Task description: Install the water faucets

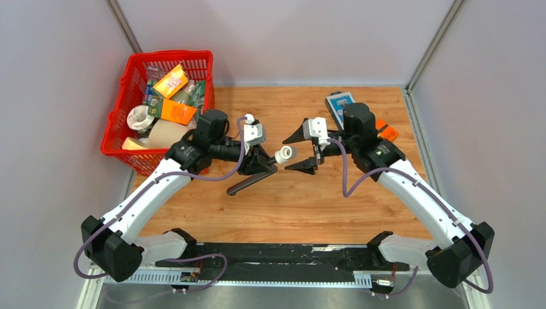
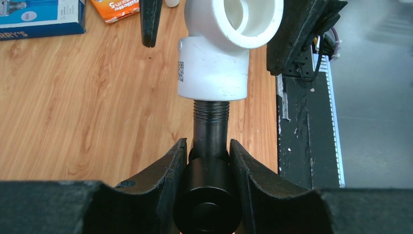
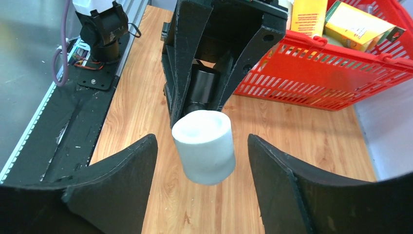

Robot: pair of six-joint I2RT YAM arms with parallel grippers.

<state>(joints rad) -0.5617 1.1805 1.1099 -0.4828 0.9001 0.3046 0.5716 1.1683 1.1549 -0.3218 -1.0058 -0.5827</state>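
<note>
Where grey walls (image 1: 290,38) box a wooden table (image 1: 322,206), left gripper (image 2: 208,148) clamps the faucet (image 1: 250,183); right gripper (image 1: 300,152) gapes

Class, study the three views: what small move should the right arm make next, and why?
Probably ease the right gripper forward and close on the white elbow fitting: its jaws stand open either side of it, not touching, while the left gripper clamps the faucet, threads showing below the fitting.
</note>
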